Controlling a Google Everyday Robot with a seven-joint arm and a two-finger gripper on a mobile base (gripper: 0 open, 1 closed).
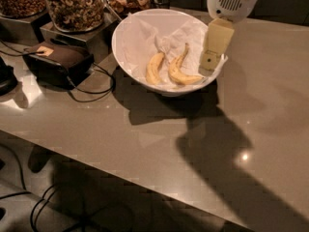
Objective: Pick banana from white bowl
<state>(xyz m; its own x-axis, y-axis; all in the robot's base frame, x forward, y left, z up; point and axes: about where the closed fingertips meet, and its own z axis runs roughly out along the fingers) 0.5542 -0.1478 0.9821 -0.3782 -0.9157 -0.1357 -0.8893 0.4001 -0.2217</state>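
The grey table bore the white bowl. The banana lay at its 5 o'clock, a plumper banana just beside it. The gripper hung over the 3 o'clock rim, empty, whether open or closed impossible to judge. Nut jars stood at 10 o'clock.

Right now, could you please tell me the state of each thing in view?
white bowl, upright, paper-lined.
banana, lying in it, not gripped.
shorter banana, lying beside it.
gripper, over the bowl's right rim.
nut jars, upright, filled.
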